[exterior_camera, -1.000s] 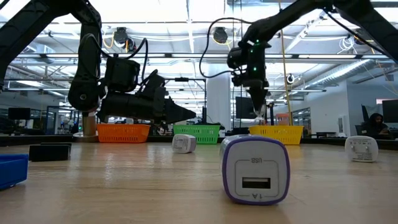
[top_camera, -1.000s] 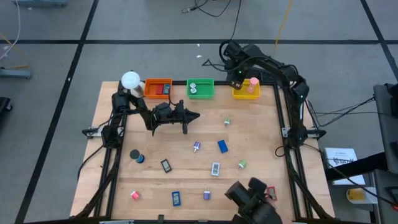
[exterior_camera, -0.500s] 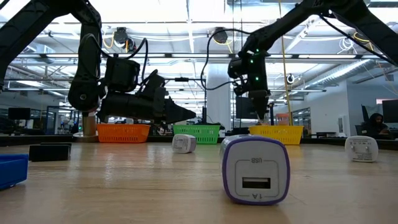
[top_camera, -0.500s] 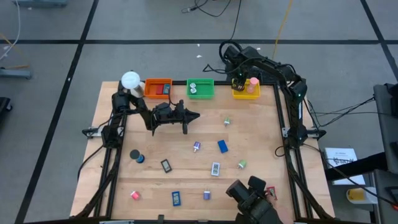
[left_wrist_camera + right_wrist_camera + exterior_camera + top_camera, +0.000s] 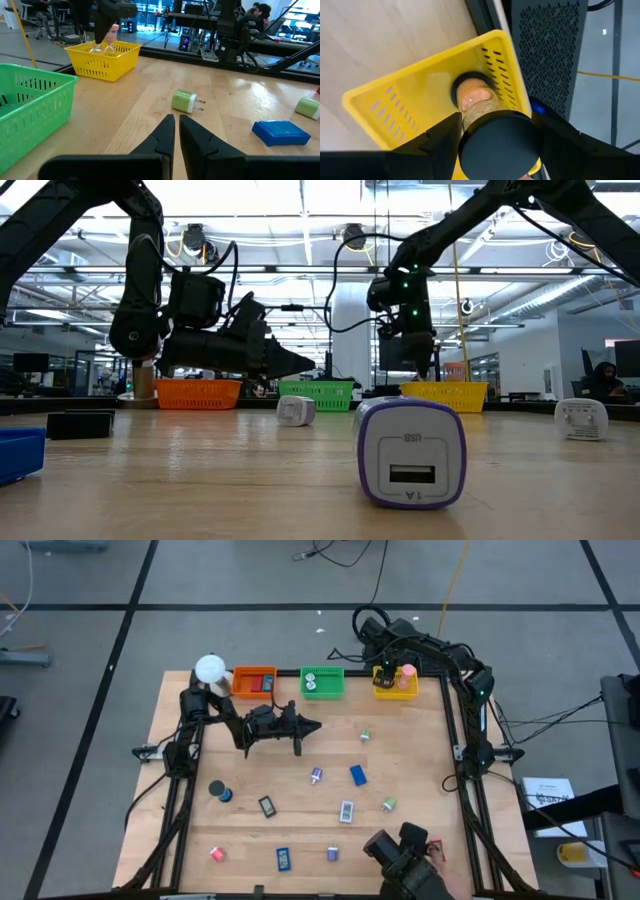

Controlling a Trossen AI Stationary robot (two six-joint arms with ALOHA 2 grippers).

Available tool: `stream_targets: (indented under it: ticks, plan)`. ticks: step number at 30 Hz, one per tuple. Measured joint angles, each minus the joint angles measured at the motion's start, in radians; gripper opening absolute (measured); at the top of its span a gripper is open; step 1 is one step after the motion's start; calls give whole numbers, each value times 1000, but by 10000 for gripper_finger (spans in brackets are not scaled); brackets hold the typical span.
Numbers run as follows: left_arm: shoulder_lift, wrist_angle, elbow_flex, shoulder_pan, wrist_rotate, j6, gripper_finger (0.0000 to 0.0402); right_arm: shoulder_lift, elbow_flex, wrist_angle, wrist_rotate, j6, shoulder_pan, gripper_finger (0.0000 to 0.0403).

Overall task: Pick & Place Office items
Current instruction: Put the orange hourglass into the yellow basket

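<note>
**Right tool lowering a black-capped sand timer into the yellow tray**

The right tool (image 5: 381, 676) is hanging over the yellow tray (image 5: 396, 690) at the upper right of the high view, gripping a black-capped sand timer between its fingers. The timer's clear body with a pink core (image 5: 476, 98) is directly under the black cap. Judging by this, the placing step is in hand; the next move calls for opening the fingers so the timer drops inside the tray walls, then lifting clear without catching the rim.

The left tool (image 5: 312, 726) is waiting above the surface (image 5: 420, 760) left of centre, its fingers nearly together and holding nothing. More office items are lying scattered toward the bottom of the high view, among them a green plug (image 5: 185, 100) and a blue rectangle (image 5: 358, 775), well apart from all trays.
</note>
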State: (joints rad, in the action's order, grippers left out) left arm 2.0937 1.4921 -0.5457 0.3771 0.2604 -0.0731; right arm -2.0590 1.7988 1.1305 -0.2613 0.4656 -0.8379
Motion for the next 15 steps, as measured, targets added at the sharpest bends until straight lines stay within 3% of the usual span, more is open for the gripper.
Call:
stream_targets:
  ticks: [8, 15]
  plan:
    - [0, 0, 0, 0, 0, 0, 26, 6, 0, -1, -11, -10, 2, 258]
    - [0, 0, 0, 0, 0, -3, 26, 58, 8, 24, -139, 3, 40, 288]
